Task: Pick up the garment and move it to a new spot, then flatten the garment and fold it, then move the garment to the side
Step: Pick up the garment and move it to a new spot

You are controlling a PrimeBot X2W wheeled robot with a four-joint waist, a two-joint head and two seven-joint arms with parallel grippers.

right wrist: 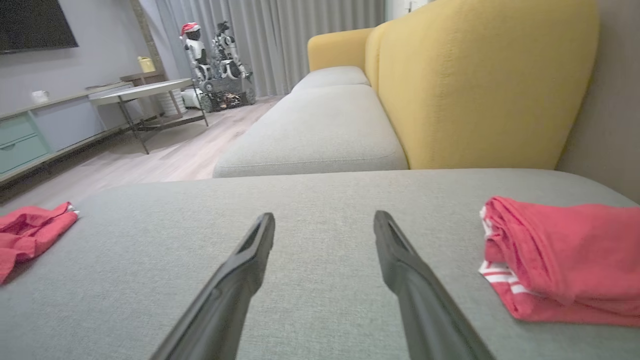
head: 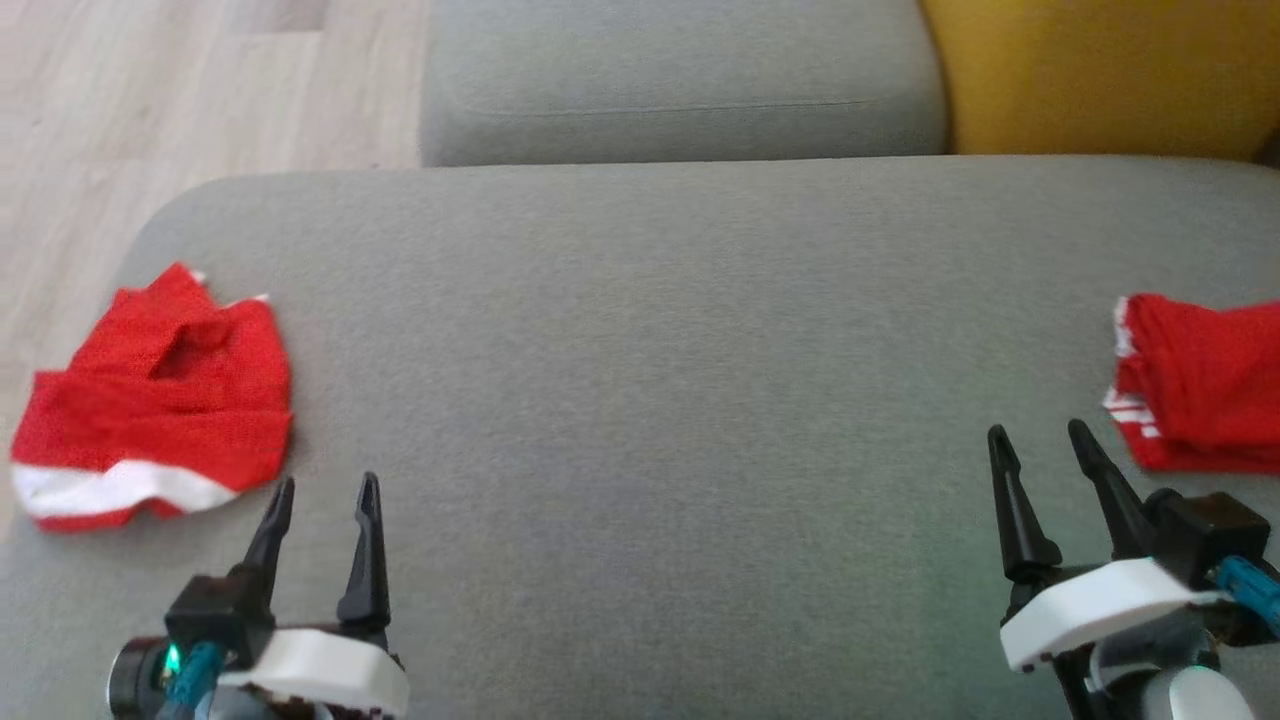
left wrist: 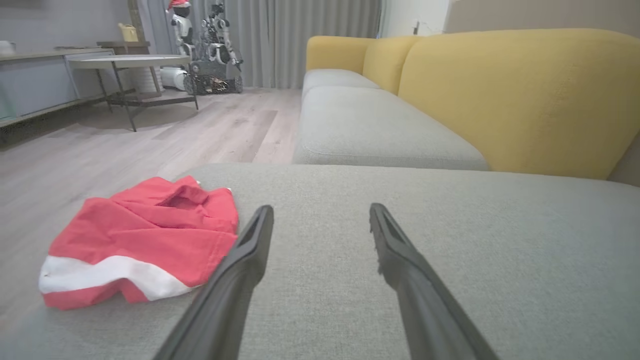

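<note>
A crumpled red garment (head: pixel 160 395) with a white band lies at the left end of the grey sofa cushion (head: pixel 660 380); the left wrist view shows this garment (left wrist: pixel 145 240) left of the fingers. My left gripper (head: pixel 327 493) stands open just right of it, holding nothing. A second red garment (head: pixel 1200 395) with white stripes lies folded at the right end, and in the right wrist view this folded garment (right wrist: pixel 565 255) sits to the right. My right gripper (head: pixel 1040 440) is open and empty, just left of it.
A yellow backrest (head: pixel 1100 75) rises at the back right and another grey seat cushion (head: pixel 680 85) lies beyond. Wooden floor (head: pixel 150 110) drops off to the left. Across the room stand a round table (left wrist: pixel 125 62), a low cabinet (right wrist: pixel 30 135) and parked robots (left wrist: pixel 205 45).
</note>
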